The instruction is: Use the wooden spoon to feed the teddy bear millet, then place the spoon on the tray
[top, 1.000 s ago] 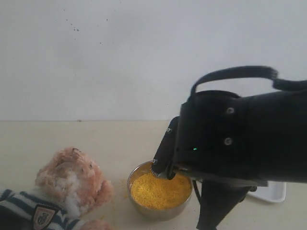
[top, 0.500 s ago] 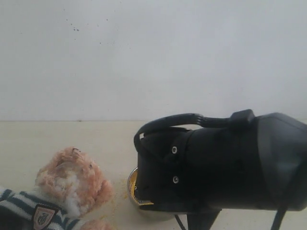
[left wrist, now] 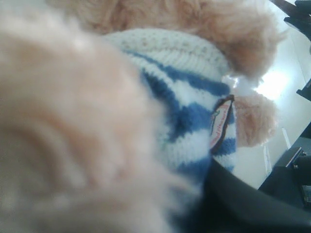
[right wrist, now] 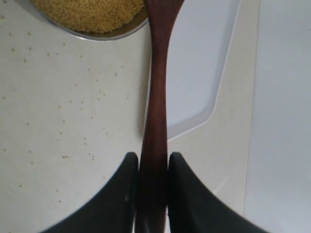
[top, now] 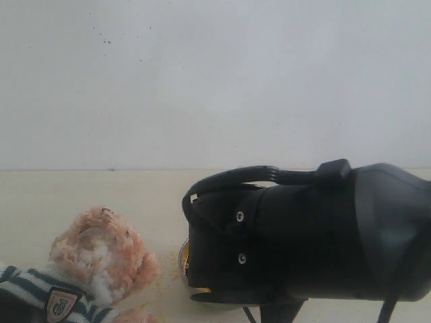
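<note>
Beige tabletop (right wrist: 68, 121); right gripper (right wrist: 153, 162) tilted near bowl (right wrist: 104, 35), clamping wooden spoon (right wrist: 158, 87).

The right arm (top: 316, 249) reaches in low and nearly level from the right of the exterior view, its black wrist housing filling the foreground with a cable (top: 232, 178) looping over the top. The right gripper (right wrist: 153, 158) has its two dark fingers (right wrist: 124, 189) closed tight on the handle of the wooden spoon (right wrist: 156, 97). Of the left gripper (left wrist: 243, 206) only one dark, blurred part shows, close against the teddy bear (left wrist: 189, 121); how its jaws stand cannot be told.
</note>
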